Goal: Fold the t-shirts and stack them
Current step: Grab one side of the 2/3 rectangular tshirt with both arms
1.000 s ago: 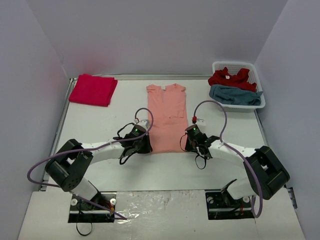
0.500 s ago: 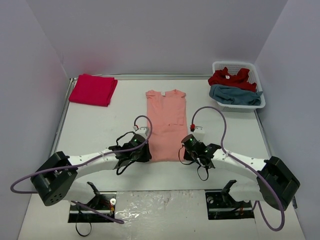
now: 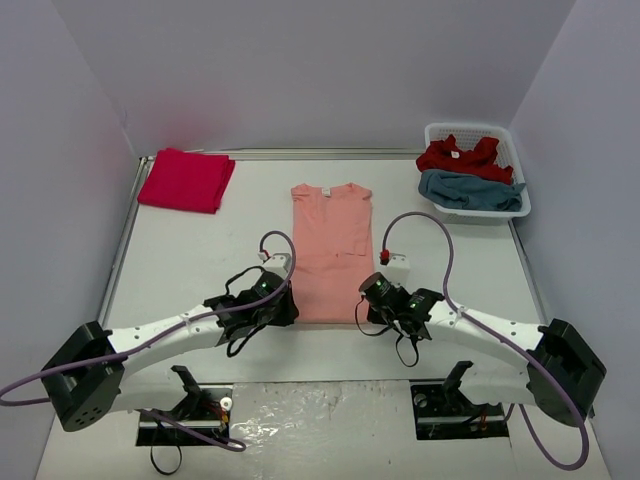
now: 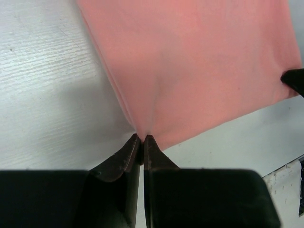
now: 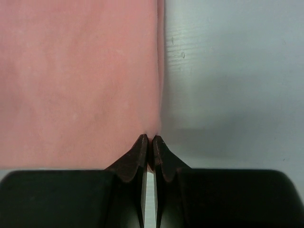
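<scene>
Salmon-orange tee [image 3: 332,250]: both near hem corners are pinched. The left gripper [image 4: 142,138] and right gripper [image 5: 151,139] each have their fingers pressed tight on a nip of cloth. The shirt lies flat as a long strip in the middle of the table [image 3: 200,260], collar away from the arms. Soft, light and limp, it will likely sag between the grips, so the corners seem the right hold. Folded red tee [image 3: 186,179] lies far left; crimson tee [image 3: 458,155] and teal tee [image 3: 470,190] sit in the white basket [image 3: 478,128] far right. All are well apart from the shirt, so nothing looks in the way.
</scene>
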Controlling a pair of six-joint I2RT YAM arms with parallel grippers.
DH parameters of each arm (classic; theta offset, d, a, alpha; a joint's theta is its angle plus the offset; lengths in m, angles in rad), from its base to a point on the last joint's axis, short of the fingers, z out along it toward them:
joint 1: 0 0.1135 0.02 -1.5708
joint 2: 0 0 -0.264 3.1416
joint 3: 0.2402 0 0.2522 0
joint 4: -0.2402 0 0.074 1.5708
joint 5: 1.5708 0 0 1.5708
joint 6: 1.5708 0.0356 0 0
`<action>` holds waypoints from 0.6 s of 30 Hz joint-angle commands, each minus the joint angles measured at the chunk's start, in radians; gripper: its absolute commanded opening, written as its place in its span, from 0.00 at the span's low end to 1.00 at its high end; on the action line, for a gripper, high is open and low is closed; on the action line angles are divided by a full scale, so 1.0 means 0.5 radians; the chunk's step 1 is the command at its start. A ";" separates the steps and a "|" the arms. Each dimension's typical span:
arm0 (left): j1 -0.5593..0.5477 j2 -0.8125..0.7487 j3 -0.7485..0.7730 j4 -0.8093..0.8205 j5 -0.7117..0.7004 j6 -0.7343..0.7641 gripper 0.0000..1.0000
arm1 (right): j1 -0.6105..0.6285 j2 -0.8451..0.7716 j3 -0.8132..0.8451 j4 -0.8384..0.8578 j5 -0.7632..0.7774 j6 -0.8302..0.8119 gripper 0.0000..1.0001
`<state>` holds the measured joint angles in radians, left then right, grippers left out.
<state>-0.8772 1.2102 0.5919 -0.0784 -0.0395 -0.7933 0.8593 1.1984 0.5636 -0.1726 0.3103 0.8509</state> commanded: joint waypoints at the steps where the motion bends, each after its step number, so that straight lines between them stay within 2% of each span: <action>1: -0.010 -0.073 0.068 -0.156 -0.105 -0.012 0.02 | 0.012 -0.071 0.121 -0.133 0.162 0.038 0.00; 18: -0.007 -0.138 0.304 -0.337 -0.280 -0.003 0.02 | 0.009 -0.077 0.373 -0.247 0.321 -0.021 0.00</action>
<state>-0.8772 1.1606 0.6899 -0.2001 -0.1364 -0.7971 0.8593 1.1690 0.7071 -0.2543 0.3969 0.8436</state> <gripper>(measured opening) 0.040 0.022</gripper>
